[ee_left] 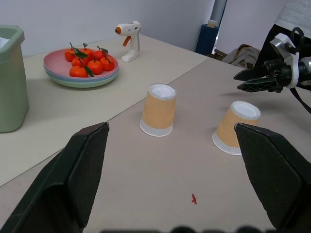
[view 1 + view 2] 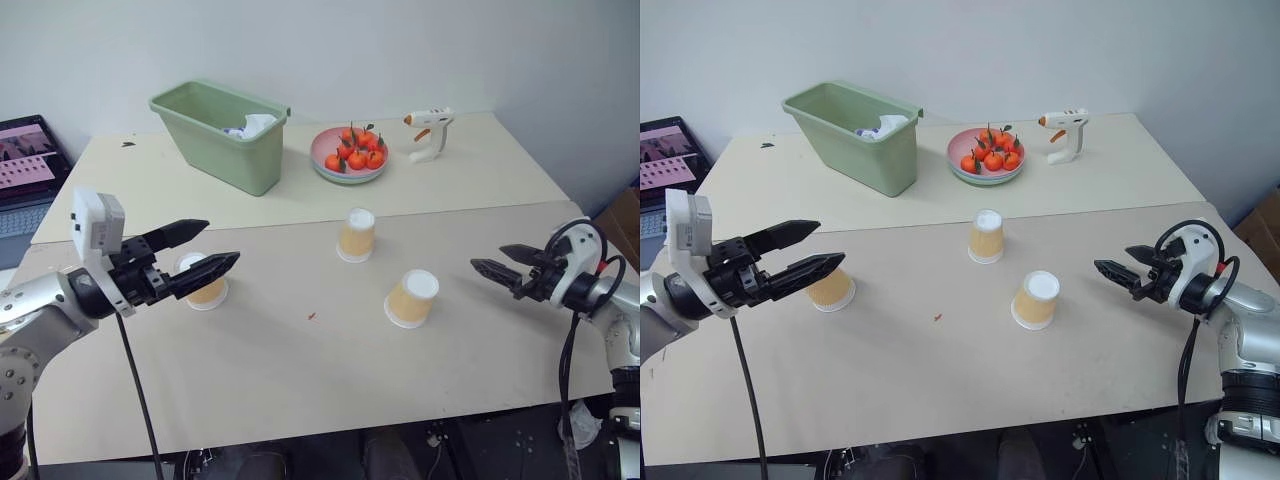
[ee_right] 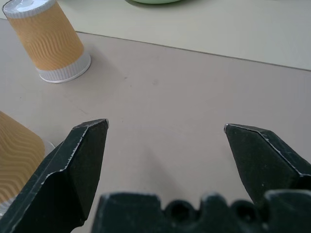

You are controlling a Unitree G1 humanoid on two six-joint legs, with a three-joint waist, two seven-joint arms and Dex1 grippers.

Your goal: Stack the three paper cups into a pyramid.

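The green plastic bin [image 2: 222, 133] holds crumpled white paper [image 2: 251, 125]; the pink round plate [image 2: 322, 160] holds small orange tangerines [image 2: 356, 150]. Three upside-down tan paper cups [image 2: 356, 235] stand apart on the table. The left gripper [image 2: 206, 253] and right gripper [image 2: 498, 261] both hang with fingers spread, empty.

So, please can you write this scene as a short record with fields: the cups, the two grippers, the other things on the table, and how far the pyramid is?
cups: three paper cups, all upside down and apart: left cup, middle cup, right cup
left gripper: open, holds nothing, in the air in front of the left cup
right gripper: open, holds nothing, to the right of the right cup
other things: green bin, plate of oranges, glue gun, laptop
pyramid: not started, no cup stacked
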